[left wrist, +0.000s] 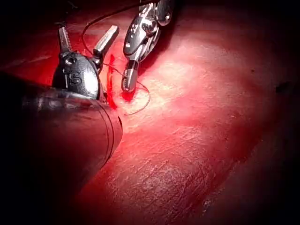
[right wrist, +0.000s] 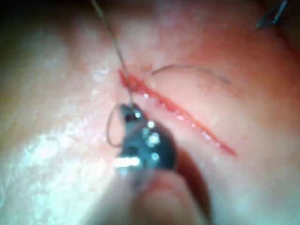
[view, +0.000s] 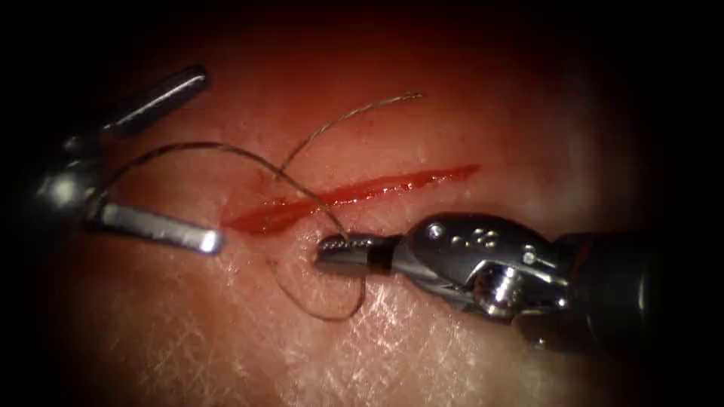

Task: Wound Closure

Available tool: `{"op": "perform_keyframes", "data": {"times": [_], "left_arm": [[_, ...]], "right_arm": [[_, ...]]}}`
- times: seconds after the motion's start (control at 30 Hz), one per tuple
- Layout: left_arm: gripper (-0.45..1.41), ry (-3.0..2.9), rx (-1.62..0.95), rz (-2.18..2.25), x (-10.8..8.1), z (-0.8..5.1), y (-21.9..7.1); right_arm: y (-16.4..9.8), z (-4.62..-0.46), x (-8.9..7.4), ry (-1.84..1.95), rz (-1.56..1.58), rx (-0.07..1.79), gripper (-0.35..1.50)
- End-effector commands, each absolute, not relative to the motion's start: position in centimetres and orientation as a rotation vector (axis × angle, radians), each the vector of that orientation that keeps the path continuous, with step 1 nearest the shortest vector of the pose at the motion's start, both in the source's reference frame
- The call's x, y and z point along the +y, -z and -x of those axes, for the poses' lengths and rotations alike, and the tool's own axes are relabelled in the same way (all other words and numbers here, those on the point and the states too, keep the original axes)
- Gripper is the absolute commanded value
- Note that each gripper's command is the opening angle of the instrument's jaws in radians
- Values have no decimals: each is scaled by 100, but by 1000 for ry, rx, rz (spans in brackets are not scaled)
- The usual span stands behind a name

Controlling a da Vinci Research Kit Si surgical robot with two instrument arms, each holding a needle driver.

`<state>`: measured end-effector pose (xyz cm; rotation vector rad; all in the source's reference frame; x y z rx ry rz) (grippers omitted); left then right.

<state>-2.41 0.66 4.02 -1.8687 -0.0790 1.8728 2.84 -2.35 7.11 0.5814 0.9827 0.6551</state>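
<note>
My right pincer (view: 332,252) lies nearest, low on the tissue (view: 422,354) just on the near side of the cut (view: 354,194), its jaws pressed together on the thread (view: 332,218) — the strand runs straight into the tip. Below that tip the thread curls into a small loop (view: 339,301) on the pale surface. From the tip the strand climbs across the left end of the cut and arches away in a long bow toward my left pincer (view: 204,158). Red fluid (view: 264,218) fills the cut, thickest at its left end, and the slit thins as it slants up to the right.

Farther back and to the left, my left pincer stands spread wide, one jaw pointing up and away, the other flat just left of the cut's end, holding nothing. The thread's bow passes between them and ends near the wrist; whether it touches the metal I cannot tell.

On the far side of the cut a frayed free end of thread (view: 392,99) lies loose on the tissue. I cannot make out the needle.
</note>
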Motion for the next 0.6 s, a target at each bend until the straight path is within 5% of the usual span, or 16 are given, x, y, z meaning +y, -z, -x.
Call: {"op": "perform_keyframes", "data": {"times": [0.03, 0.37, 0.43, 0.5, 0.6], "left_arm": [[69, -1882, -75, 1879, 64, 246, -407], [27, -1917, -24, 1911, 64, 241, -408], [2, -1929, -5, 1915, 63, 240, -408], [-45, -1938, 10, 1914, 61, 238, -408], [-45, -1941, 12, 1913, 60, 233, -411]], "right_arm": [[-715, -290, -240, -655, -585, 983, -35], [-714, -290, -239, -656, -586, 983, -35], [-713, -290, -239, -656, -586, 983, -35], [-713, -290, -239, -656, -587, 983, -35], [-711, -291, -239, -657, -588, 983, -35]]}}
